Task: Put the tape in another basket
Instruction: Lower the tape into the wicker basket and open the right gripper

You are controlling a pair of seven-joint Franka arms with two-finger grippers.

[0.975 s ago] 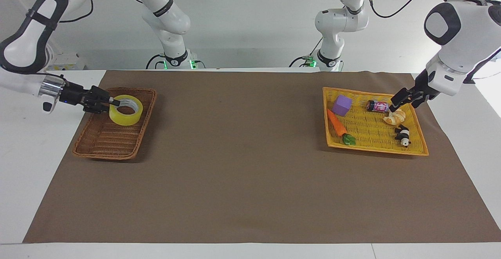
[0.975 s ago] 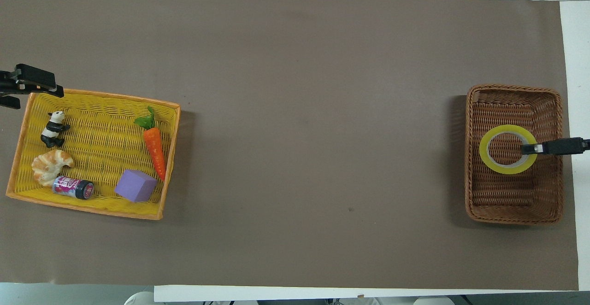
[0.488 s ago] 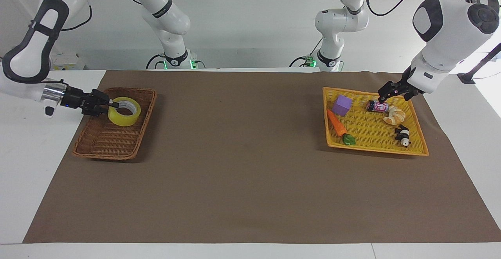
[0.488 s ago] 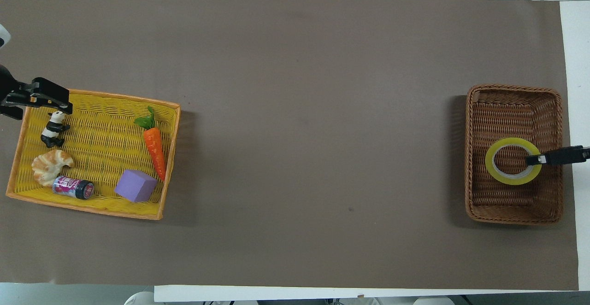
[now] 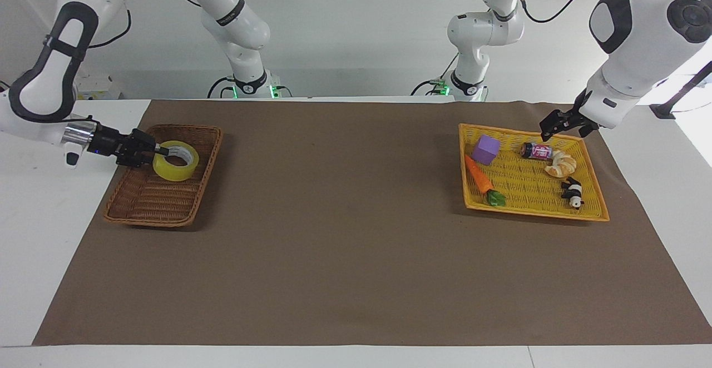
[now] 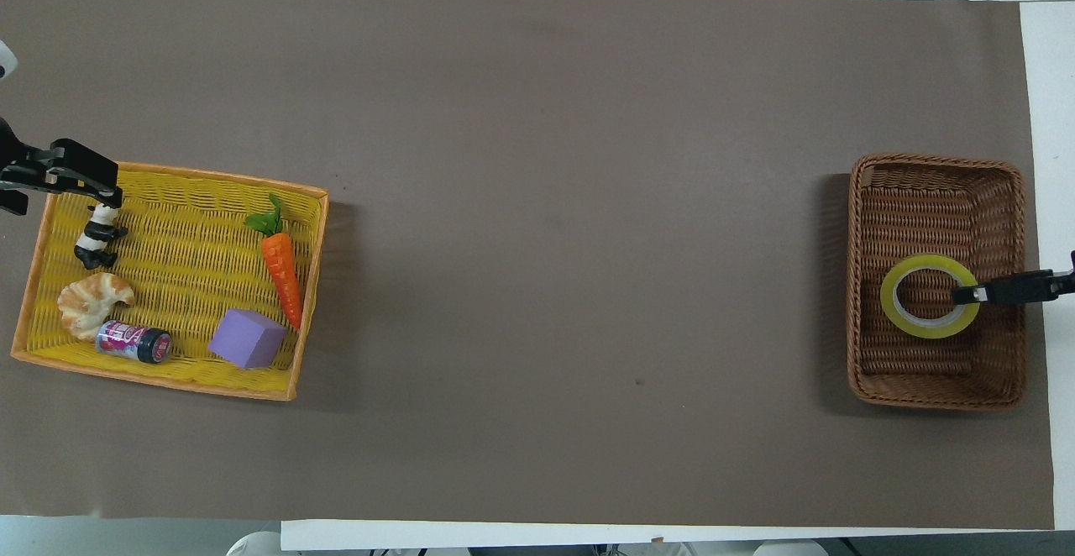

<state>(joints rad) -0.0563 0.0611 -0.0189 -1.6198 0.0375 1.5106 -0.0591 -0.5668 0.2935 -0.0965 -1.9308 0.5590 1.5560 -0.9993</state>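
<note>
i'm holding the right pincer (image 5: 165,150) clamped on the tape's (image 5: 176,160) wall, tilted above the basket (image 5: 146,212) floor, while the left pincer (image 5: 548,133) is gaping over the yellow tray (image 5: 595,182).

Two glossy white arms (image 5: 233,18) with black joint bands, black cables and black end effectors

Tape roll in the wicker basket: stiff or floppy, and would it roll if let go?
The tape looks stiff: its ring keeps shape pinched in the right gripper. Let go flat in the basket, it probably stays put; on edge it might roll.
</note>
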